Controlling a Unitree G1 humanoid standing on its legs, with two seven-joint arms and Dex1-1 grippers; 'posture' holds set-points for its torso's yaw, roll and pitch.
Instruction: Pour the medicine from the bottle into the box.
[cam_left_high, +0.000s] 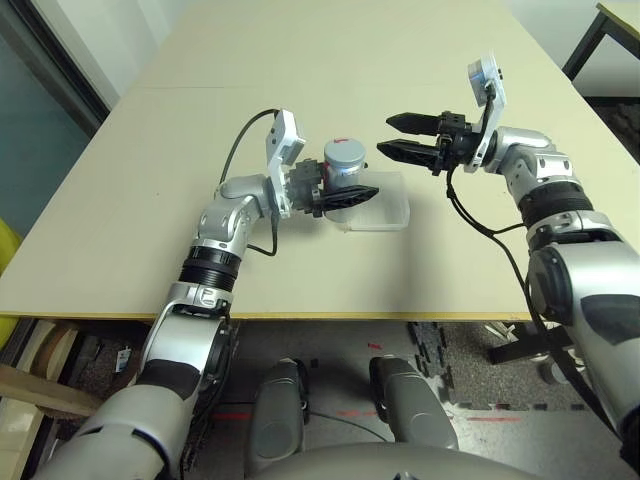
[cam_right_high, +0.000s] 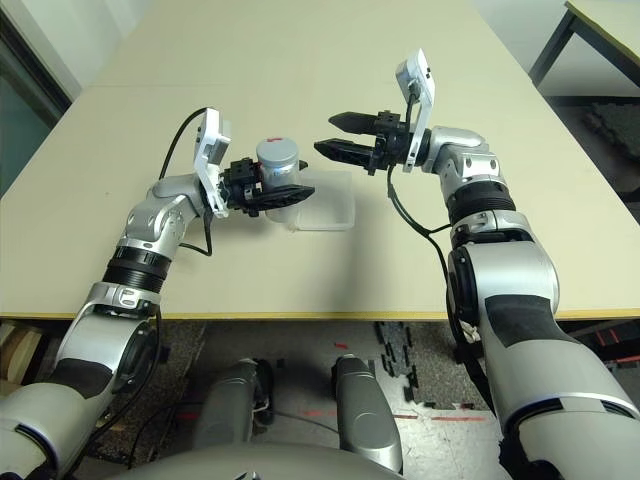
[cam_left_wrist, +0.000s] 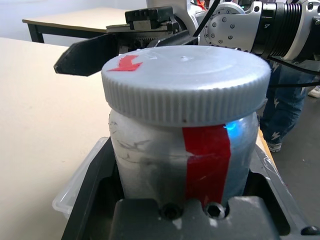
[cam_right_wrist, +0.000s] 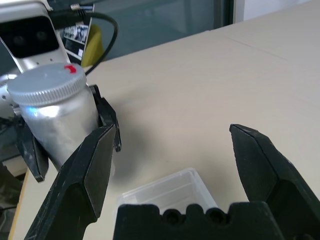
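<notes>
Capped grey cylindrical bottle: upright in your left gripper, its clasp closed around it
Cap: left of your wide-open right gripper

The pale beige surface has a thin seam running across it, beyond both pincers. Directly on it lies the shallow clear plastic box, partly beneath the left pincer, nearer the robot than the right pincer.

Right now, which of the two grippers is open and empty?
The right gripper, fingers apart with nothing between them; the left gripper is closed around the capped bottle.
</notes>
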